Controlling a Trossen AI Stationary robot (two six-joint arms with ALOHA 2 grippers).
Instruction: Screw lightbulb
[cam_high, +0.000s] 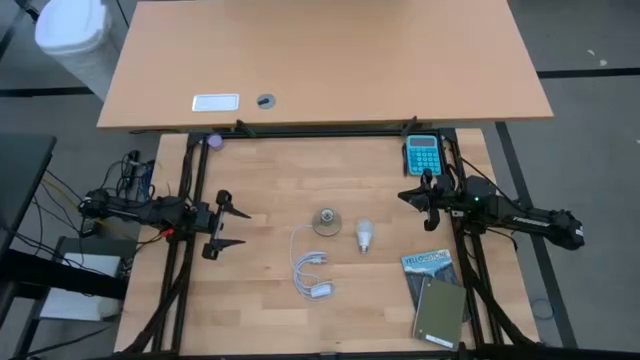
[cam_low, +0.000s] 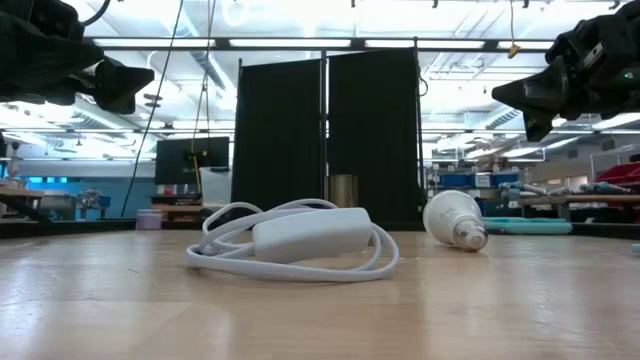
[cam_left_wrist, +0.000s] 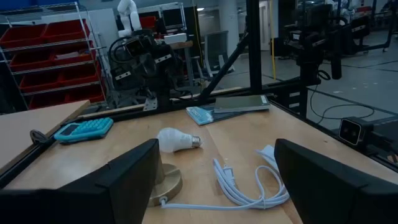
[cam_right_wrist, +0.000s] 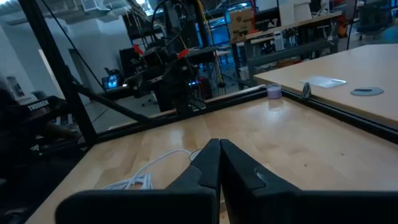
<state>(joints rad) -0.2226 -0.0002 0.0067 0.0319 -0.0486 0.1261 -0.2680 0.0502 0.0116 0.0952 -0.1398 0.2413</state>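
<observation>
The white lightbulb (cam_high: 364, 236) lies on its side at the middle of the wooden table, its silvery screw base (cam_low: 470, 238) resting on the wood; it also shows as the bulb (cam_left_wrist: 176, 139) in the left wrist view. Just to its left stands the round socket disc (cam_high: 326, 221), its white cord and plug (cam_high: 310, 272) coiled nearer the front edge. My left gripper (cam_high: 232, 226) hovers open at the table's left, fingers level, pointing toward the socket. My right gripper (cam_high: 408, 195) hovers shut at the right, pointing toward the table's middle.
A teal calculator (cam_high: 423, 154) lies at the far right. A grey-green notebook on a blue booklet (cam_high: 437, 300) sits at the near right. A second, higher tabletop (cam_high: 330, 60) lies beyond the far edge. Bare wood spreads around the bulb and socket.
</observation>
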